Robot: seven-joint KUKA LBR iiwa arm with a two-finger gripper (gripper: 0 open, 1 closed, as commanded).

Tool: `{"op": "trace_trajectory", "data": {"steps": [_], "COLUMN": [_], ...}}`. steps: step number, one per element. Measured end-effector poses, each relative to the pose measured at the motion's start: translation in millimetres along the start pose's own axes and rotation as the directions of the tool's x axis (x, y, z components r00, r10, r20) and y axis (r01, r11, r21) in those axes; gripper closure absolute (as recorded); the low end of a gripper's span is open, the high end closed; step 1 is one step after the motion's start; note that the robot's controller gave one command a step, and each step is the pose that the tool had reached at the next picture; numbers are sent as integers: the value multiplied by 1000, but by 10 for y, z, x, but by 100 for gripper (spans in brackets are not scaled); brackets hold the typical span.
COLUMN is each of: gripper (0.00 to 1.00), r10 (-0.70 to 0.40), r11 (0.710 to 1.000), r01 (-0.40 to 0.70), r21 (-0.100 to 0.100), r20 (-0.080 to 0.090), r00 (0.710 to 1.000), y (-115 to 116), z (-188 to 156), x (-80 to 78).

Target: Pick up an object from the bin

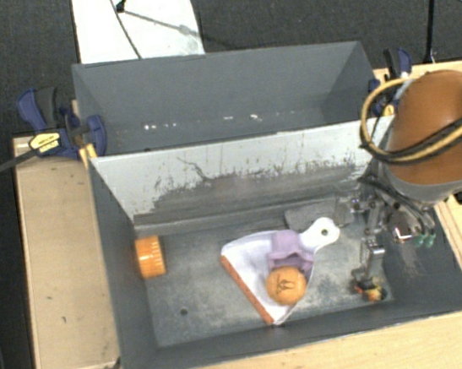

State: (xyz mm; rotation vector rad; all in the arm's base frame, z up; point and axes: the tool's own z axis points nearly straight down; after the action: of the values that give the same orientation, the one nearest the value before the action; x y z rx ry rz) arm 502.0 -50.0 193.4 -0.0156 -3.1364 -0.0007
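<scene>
My gripper (369, 281) reaches down at the right of the bin floor, its fingertips close to a small dark and orange object (371, 292) near the front right. To its left lies a white cloth-like piece (250, 258) with an orange-red edge. On that piece rest an orange ball (286, 285) and a lilac item (288, 245). A white rounded handle-like part (321, 233) sticks out towards the gripper. Nothing shows between the fingers.
An orange cylinder (150, 257) lies by the left wall. A grey flat piece (307, 212) sits against the back wall behind the white part. The arm with its orange dome and cables hangs over the bin's right rim.
</scene>
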Motion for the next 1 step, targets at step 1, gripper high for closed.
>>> {"op": "trace_trajectory", "data": {"steps": [1], "gripper": [0], "r10": [-2], "r11": [1000], "r01": [2], "r21": [1], "r20": [8], "r00": [1000], "y": [2], "z": [-45], "x": [-14]}}
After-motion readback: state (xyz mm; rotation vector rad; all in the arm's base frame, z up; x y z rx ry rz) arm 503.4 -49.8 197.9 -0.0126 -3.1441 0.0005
